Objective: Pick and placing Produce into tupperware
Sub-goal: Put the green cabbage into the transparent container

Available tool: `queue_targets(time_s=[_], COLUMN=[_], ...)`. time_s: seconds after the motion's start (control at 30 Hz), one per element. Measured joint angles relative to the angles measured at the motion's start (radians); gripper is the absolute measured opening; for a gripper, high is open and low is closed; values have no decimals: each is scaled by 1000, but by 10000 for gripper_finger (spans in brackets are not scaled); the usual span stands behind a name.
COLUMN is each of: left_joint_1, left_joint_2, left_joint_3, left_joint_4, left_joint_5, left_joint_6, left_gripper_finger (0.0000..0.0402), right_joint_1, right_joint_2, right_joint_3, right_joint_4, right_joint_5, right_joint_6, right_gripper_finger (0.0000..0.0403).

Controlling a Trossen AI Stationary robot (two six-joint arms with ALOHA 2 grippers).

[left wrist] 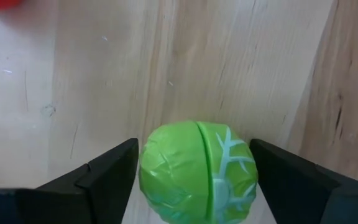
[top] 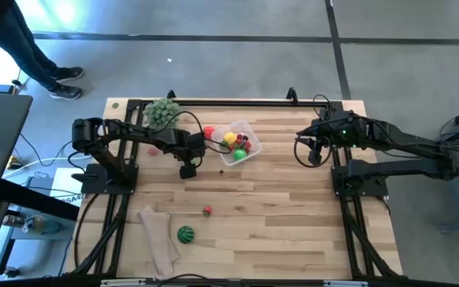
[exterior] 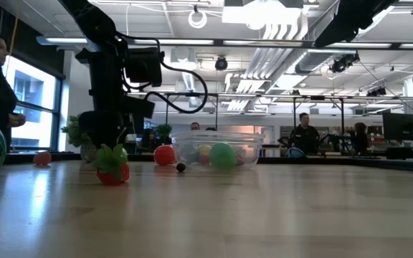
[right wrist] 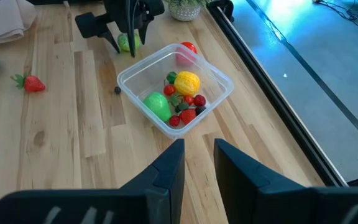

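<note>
The left gripper (top: 188, 163) sits low over the wooden table (top: 293, 207) just at eight o'clock of the small clear square plastic tupperware (top: 237, 142), its jaws spread around a bright green veined toy cabbage ball (left wrist: 197, 173), with a sliver of gap showing on each side, so a firm hold cannot be confirmed. The tupperware already contains a yellow lemon-like piece (right wrist: 187, 81), a green piece and small red ones, while a red strawberry (top: 207, 210) and a striped green watermelon ball (top: 185, 234) lie at six o'clock, beside a beige cloth (top: 159, 239). The right gripper (top: 315, 153) waits at three o'clock of the tupperware, jaws slightly parted and empty.
</note>
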Motion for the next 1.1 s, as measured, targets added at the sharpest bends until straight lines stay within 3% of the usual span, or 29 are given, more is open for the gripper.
queue_targets(time_s=[0.33, 0.63, 0.93, 1.1], left_joint_1=[0, 0, 0, 0], left_joint_2=[1, 1, 1, -9], left_joint_3=[0, 0, 0, -1], left_joint_4=[7, 8, 7, 4], left_joint_5=[22, 25, 33, 68], left_joint_6=[0, 1, 3, 2], left_gripper_finger=[229, 256, 228, 238], right_joint_1=[0, 0, 0, 0], right_joint_2=[0, 0, 0, 0], right_joint_3=[0, 0, 0, 0], right_joint_4=[0, 0, 0, 0], right_joint_5=[0, 0, 0, 0], right_joint_6=[0, 0, 0, 0], right_gripper_finger=[76, 76, 76, 76])
